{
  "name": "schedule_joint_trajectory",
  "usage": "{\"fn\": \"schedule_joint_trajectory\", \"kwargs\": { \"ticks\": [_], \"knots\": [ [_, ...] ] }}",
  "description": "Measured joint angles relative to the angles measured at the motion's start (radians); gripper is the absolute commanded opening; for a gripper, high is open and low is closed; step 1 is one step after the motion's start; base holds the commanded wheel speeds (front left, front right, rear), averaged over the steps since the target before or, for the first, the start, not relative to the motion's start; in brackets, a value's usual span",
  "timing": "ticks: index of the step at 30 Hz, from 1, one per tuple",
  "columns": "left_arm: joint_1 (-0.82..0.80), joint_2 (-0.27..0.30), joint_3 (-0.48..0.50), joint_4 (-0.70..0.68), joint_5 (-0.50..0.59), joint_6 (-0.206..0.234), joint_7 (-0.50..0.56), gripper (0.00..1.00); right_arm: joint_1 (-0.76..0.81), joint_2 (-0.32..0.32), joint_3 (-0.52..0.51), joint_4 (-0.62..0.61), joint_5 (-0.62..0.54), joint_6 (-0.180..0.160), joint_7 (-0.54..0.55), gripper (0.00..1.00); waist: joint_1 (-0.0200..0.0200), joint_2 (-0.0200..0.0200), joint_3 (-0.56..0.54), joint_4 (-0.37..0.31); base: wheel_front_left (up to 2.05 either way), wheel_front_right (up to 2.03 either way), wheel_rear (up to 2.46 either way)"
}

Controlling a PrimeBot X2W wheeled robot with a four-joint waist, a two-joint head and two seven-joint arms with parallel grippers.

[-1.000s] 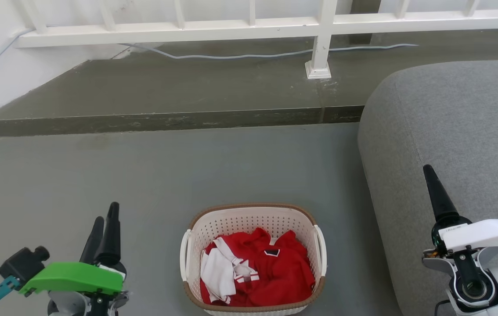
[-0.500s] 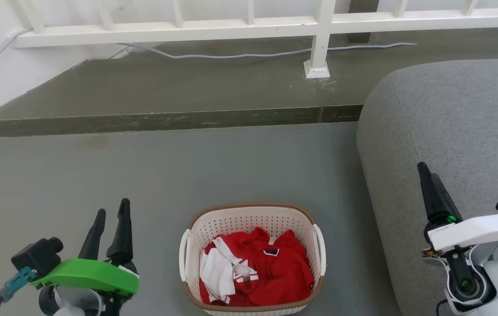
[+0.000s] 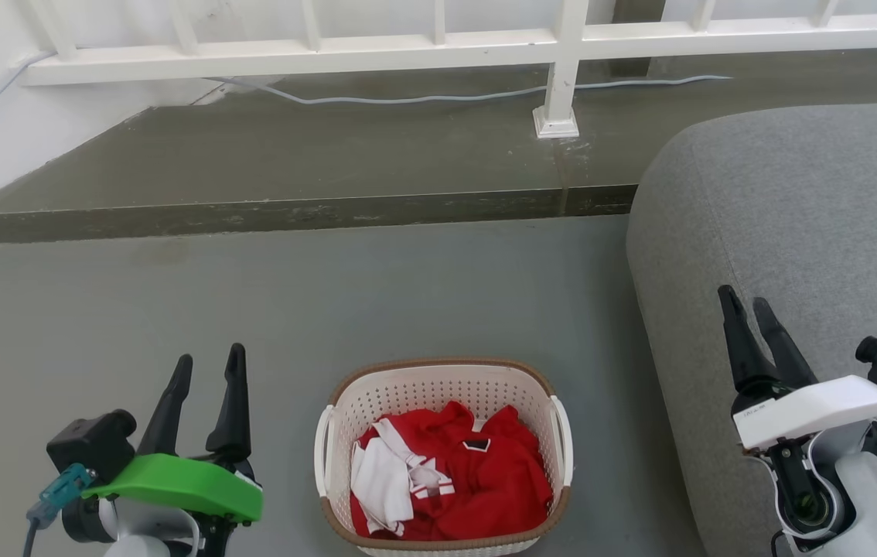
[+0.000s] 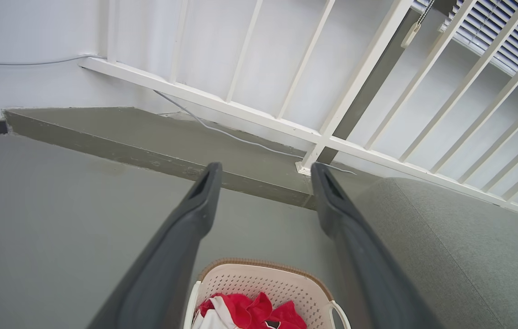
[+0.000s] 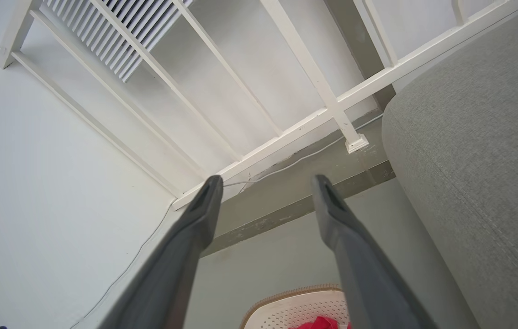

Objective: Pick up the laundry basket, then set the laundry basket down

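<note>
The laundry basket (image 3: pixel 346 406) stands on the grey floor at the bottom middle of the head view, cream-white and perforated with a brown rim, holding red and white clothes. Its far rim shows low in the left wrist view (image 4: pixel 259 265) and in the right wrist view (image 5: pixel 295 294). My left gripper (image 3: pixel 210 362) is open to the basket's left, apart from it, fingers pointing up and away. To the basket's right, in front of the sofa, my right gripper (image 3: pixel 744 300) is open as well. Both hold nothing.
A grey sofa (image 3: pixel 794 216) fills the right side, close beside the basket. A raised concrete step (image 3: pixel 291 209) crosses the floor ahead, with a white railing (image 3: pixel 438 46) and a grey cable (image 3: pixel 407 98) on it. A white wall stands at the left.
Both grippers have stayed open. The left gripper moved up and right towards the basket; the right one shifted slightly left. The basket has not moved.
</note>
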Motion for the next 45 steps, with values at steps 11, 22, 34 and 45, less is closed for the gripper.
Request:
{"fn": "schedule_joint_trajectory", "kwargs": {
  "ticks": [11, 22, 34, 45],
  "knots": [
    [0.0, -0.002, -0.015, -0.018, 0.136, 0.008, -0.03, 1.0, -0.006, 0.002, 0.0, 0.017, -0.155, -0.001, -0.028, 1.0, 0.0, 0.0, -0.001, -0.003, 0.0, 0.0, 0.0],
    [0.0, -0.004, -0.031, -0.038, 0.286, 0.008, -0.065, 1.0, -0.007, 0.021, 0.006, 0.033, -0.309, -0.001, -0.064, 1.0, 0.0, 0.0, -0.001, -0.004, 0.0, 0.0, 0.0],
    [0.0, -0.005, -0.039, -0.042, 0.291, 0.009, -0.068, 1.0, -0.008, 0.036, -0.017, 0.048, -0.341, 0.0, -0.064, 1.0, 0.0, 0.0, 0.002, -0.005, 0.0, 0.0, 0.0],
    [-0.002, -0.005, -0.044, -0.045, 0.283, 0.018, -0.068, 1.0, -0.008, 0.053, -0.033, 0.059, -0.349, 0.0, -0.064, 1.0, 0.0, 0.0, 0.006, -0.007, 0.0, 0.0, 0.0]
  ]
}}
